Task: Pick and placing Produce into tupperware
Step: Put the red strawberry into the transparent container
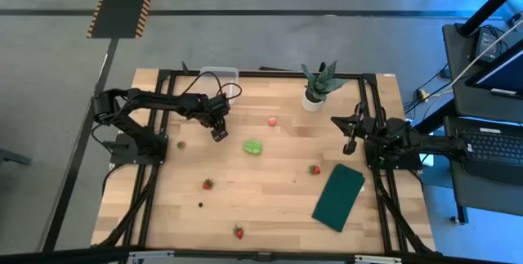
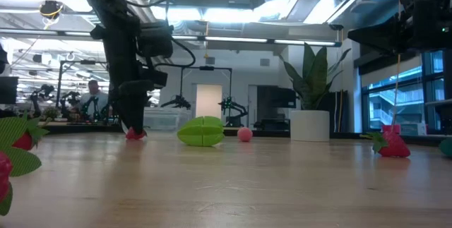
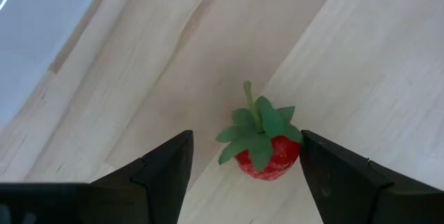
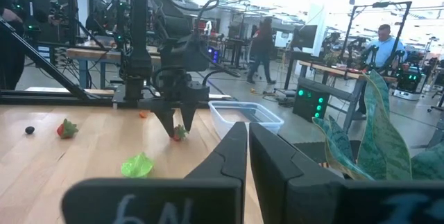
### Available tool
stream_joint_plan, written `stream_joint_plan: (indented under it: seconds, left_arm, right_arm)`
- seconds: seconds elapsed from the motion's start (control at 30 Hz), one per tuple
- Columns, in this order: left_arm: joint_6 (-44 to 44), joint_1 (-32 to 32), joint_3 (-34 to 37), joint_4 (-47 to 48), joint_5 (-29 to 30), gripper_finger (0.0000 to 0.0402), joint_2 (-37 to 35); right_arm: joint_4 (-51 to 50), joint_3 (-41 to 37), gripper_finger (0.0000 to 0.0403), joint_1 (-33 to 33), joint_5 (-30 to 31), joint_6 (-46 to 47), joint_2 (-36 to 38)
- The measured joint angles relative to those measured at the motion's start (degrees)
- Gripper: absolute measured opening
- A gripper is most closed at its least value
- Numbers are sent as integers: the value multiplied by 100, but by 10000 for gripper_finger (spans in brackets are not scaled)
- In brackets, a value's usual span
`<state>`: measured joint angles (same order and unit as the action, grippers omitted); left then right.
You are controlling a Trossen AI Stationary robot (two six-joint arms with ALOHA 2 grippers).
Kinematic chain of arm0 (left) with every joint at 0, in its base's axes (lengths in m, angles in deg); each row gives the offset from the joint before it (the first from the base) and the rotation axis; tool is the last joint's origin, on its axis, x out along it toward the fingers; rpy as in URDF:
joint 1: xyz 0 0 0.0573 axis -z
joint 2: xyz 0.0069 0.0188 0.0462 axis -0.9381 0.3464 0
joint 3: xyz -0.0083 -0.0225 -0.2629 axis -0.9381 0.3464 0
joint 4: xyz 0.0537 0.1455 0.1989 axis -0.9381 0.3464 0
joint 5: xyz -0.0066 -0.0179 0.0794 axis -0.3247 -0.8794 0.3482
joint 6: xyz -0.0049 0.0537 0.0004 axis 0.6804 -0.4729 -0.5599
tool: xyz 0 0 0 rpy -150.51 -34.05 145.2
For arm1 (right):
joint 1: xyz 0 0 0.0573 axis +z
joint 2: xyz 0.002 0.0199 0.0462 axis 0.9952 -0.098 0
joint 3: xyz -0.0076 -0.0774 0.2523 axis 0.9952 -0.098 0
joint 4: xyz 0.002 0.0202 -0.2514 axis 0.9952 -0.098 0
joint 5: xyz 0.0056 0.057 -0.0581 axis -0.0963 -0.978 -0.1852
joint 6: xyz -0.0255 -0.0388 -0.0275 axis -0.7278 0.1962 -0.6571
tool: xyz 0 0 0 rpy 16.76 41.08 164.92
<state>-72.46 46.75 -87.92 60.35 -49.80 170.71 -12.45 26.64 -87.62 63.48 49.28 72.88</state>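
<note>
Down at the bench [image 1: 270, 207], left gripper [image 3: 244, 165] spread around a strawberry [image 3: 263, 156] (leaves up, fingers [image 3: 166, 165] either side, not visibly pinching). Farther out: green lumpy piece [image 1: 253, 146] mid-bench, pinkish fruit [image 1: 272, 121] beyond, more strawberries [image 1: 208, 184] scattered. At the far edge, clear tupperware [image 1: 219, 75]; off right, right gripper [image 1: 350, 145] pressed together, raised.

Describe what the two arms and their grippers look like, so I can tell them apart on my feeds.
Both arms are dark, jointed builds with loose black cables along the links. The left gripper has two flat, angular black fingers. The right gripper has the same dark wedge-shaped fingers, and its body carries a pale handwritten-looking marking, roughly "6N".
</note>
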Motion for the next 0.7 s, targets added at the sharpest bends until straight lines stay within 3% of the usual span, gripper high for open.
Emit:
stream_joint_plan:
  seconds: [0.7]
  left_arm:
    - [5,0,-2,-73,0,252,161]
  right_arm:
    - [0,1,22,-1,0,0,0]
